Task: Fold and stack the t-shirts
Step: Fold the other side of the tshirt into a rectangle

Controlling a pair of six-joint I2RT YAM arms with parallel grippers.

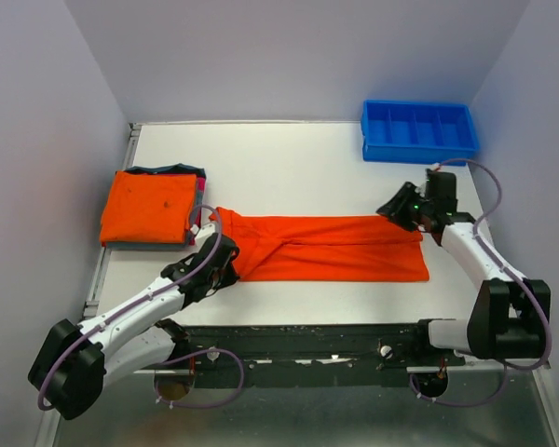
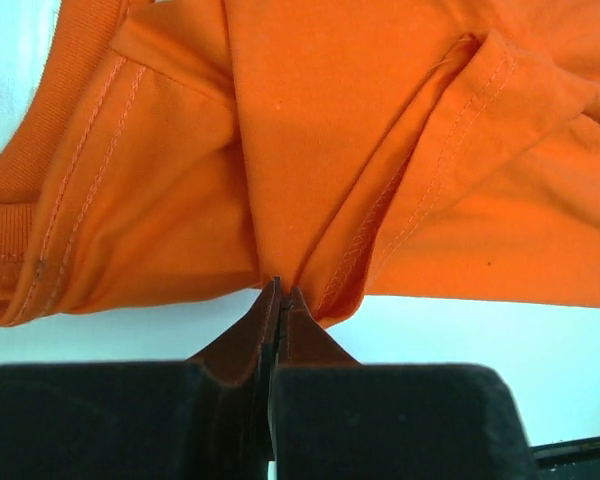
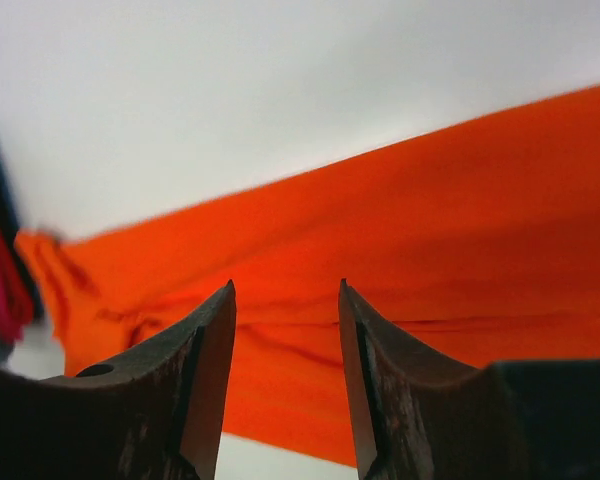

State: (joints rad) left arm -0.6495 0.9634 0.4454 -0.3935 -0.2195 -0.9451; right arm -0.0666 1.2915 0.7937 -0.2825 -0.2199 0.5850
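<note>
Nearest, the black rail point(image 1: 307, 337) that carries both arms runs along the near edge of the white table point(image 1: 298, 158).

1. Orange shirt point(image 1: 335, 247): lies mid-table as a long, narrow band running left to right, with its sides turned in. The collar end is on the left, as the left wrist view shows. It is flat apart from some bunching at that end.
2. Stack point(image 1: 149, 207): sits at the left of the table, an orange shirt on top with teal and pink-red edges showing beneath. Its near right corner is just beside the band's left end.
3. Blue bin point(image 1: 417, 130): stands at the far right corner, well apart from the cloth.
4. Left gripper point(image 2: 282, 295): jaws closed, pinching a fold at the near edge of the band's left end.
5. Right gripper point(image 3: 285, 290): jaws apart with nothing between them, hovering at the far right corner of the band.

Assessment: the lengthwise fold looks done and the crosswise fold is the step in hand. The next move likely calls for the right gripper to move left over the band with its jaws empty, before the bundle goes onto the stack.
</note>
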